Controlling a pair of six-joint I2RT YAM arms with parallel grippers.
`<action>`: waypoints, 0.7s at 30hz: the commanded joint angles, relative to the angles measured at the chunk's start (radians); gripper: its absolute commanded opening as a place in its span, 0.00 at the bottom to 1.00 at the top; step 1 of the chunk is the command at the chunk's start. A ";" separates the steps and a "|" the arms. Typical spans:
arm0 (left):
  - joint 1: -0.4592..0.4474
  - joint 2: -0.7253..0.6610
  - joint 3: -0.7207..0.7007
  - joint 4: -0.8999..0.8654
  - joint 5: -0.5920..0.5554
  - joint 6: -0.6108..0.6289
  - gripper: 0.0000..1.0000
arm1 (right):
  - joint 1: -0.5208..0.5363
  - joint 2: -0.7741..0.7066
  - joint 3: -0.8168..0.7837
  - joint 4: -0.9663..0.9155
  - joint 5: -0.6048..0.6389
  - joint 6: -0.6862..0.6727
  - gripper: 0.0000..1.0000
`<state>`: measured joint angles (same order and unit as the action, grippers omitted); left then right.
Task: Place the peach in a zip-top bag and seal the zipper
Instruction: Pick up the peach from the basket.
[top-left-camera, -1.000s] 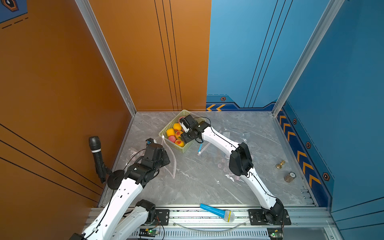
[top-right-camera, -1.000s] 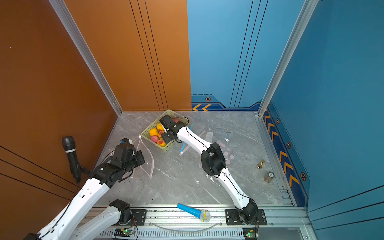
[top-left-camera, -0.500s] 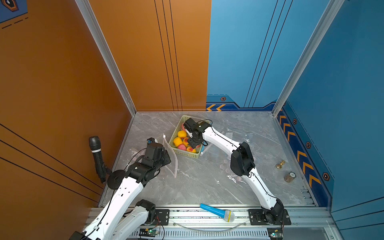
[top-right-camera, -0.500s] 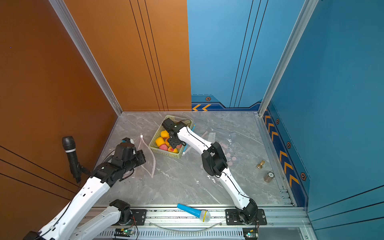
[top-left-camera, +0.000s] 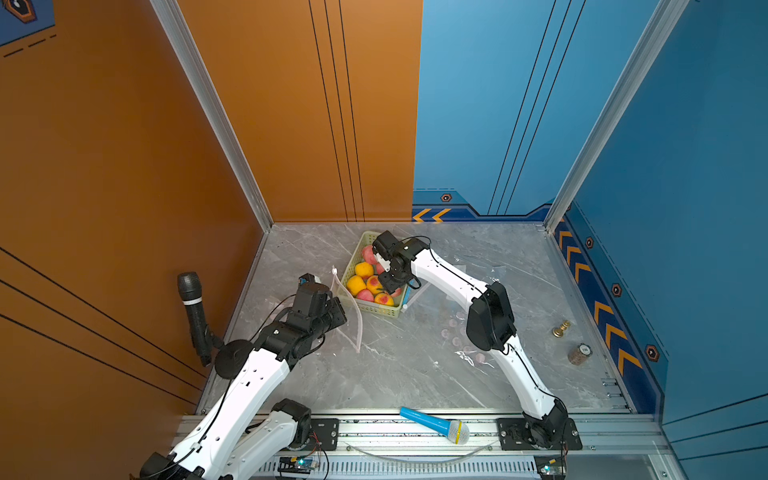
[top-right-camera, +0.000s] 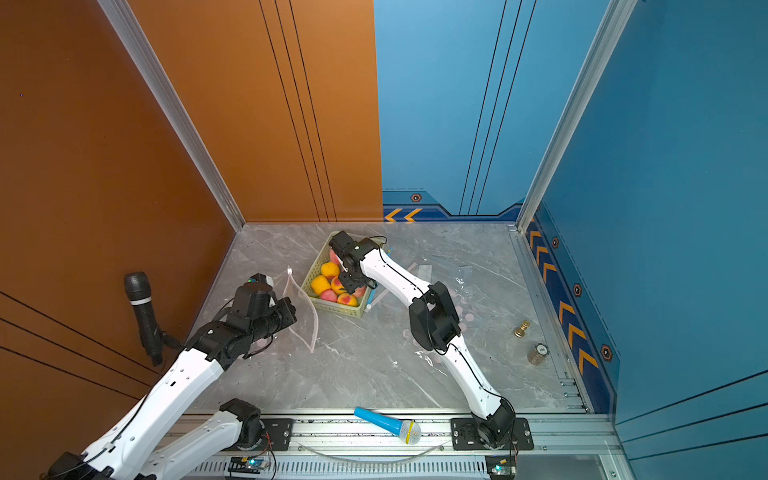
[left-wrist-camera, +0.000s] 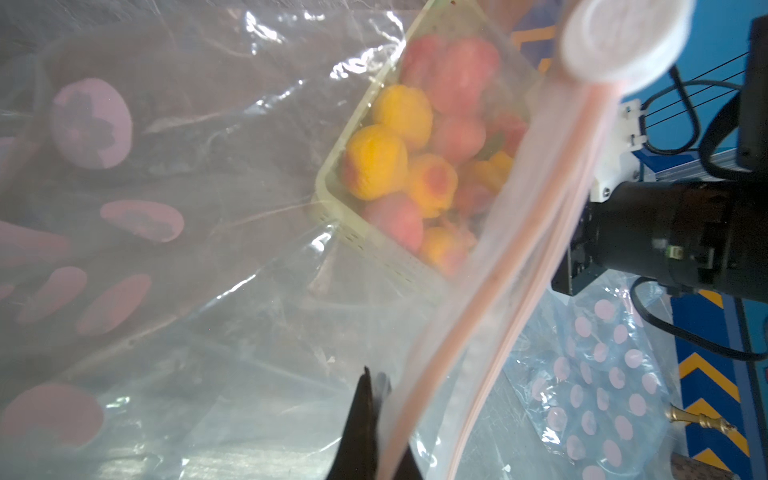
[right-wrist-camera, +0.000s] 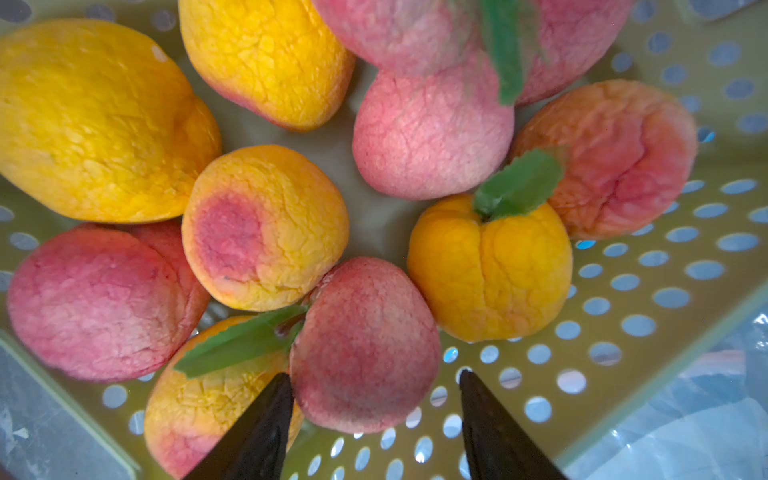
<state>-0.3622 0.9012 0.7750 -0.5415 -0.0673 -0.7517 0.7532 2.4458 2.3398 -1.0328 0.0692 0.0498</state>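
Several pink and yellow peaches fill a pale green basket (top-left-camera: 376, 309) (top-right-camera: 332, 309) at the middle back of the table. My right gripper (top-left-camera: 390, 284) (top-right-camera: 351, 284) (right-wrist-camera: 374, 374) reaches down into the basket (right-wrist-camera: 623, 291). It is open, its fingers on either side of a pink peach (right-wrist-camera: 365, 345) without clamping it. The clear zip-top bag (top-left-camera: 353, 309) (top-right-camera: 308, 311) (left-wrist-camera: 490, 291) stands just left of the basket with its mouth gaping. My left gripper (top-left-camera: 340, 313) (top-right-camera: 293, 309) (left-wrist-camera: 372, 380) is shut on the bag's rim beside the pink zipper strip.
A second clear bag with pink dots (top-left-camera: 461, 332) lies flat under my right arm. A blue pen (top-left-camera: 406, 297) sits beside the basket. A black microphone (top-left-camera: 193, 307) leans at the left wall. A blue toy microphone (top-left-camera: 432, 424) lies on the front rail. A small brass piece and a brown cylinder are at the right.
The basket has slid toward the front right and turned, with my right gripper moving along over it and then settling lower among the peaches. My left gripper still holds the bag in place.
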 joint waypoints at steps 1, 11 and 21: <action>-0.012 0.011 0.032 0.026 0.018 -0.022 0.00 | 0.005 0.037 -0.013 -0.030 -0.032 -0.017 0.64; -0.036 0.033 0.039 0.074 0.046 -0.043 0.00 | 0.007 0.087 -0.005 -0.055 -0.040 -0.052 0.69; -0.053 0.029 0.033 0.080 0.044 -0.063 0.00 | 0.005 0.082 0.033 -0.061 0.007 -0.050 0.57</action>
<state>-0.4072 0.9318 0.7948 -0.4770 -0.0376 -0.8036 0.7544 2.5019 2.3581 -1.0340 0.0605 -0.0029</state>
